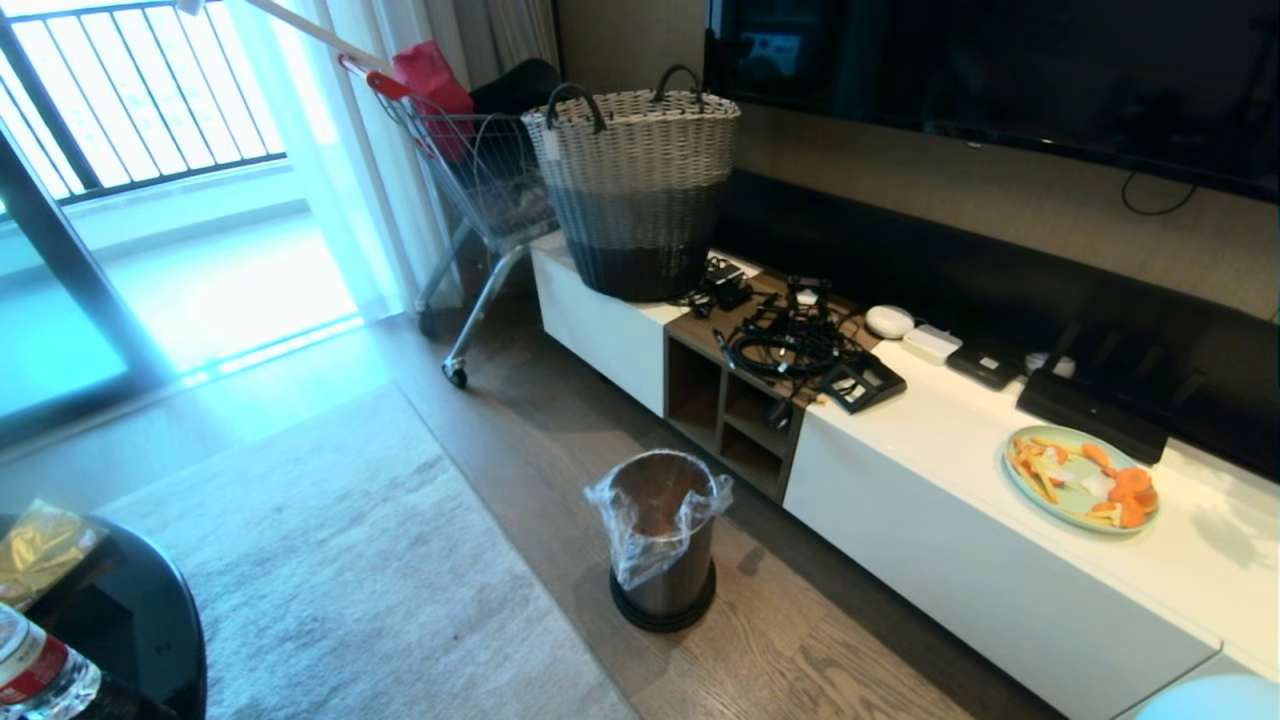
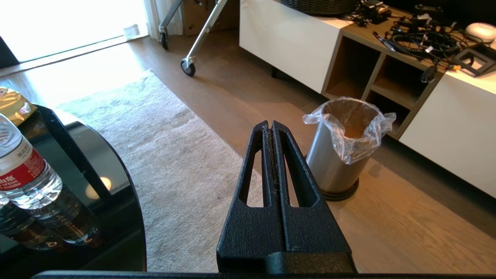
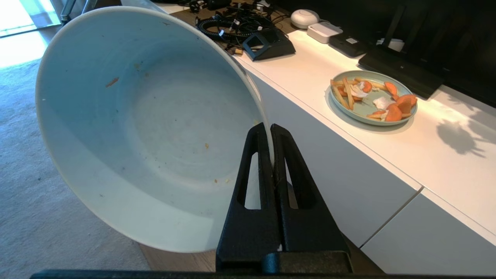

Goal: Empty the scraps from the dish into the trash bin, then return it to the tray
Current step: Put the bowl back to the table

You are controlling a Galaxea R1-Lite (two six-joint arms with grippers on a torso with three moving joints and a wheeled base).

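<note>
A home living room: low white TV cabinet (image 1: 900, 480), rug (image 1: 330, 580), woven basket (image 1: 635, 190), balcony door (image 1: 150, 150).

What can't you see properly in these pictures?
- Bottom of the brushed-metal trash bin: head and left wrist views; its crinkled clear liner and inner shadow hide whether scraps lie inside.
- The black tray: in no view.
- Outside of the white bowl clamped in the right pincer: right wrist view, faces away.
- Plastic water bottle: cut off by the left wrist view's edge.
</note>
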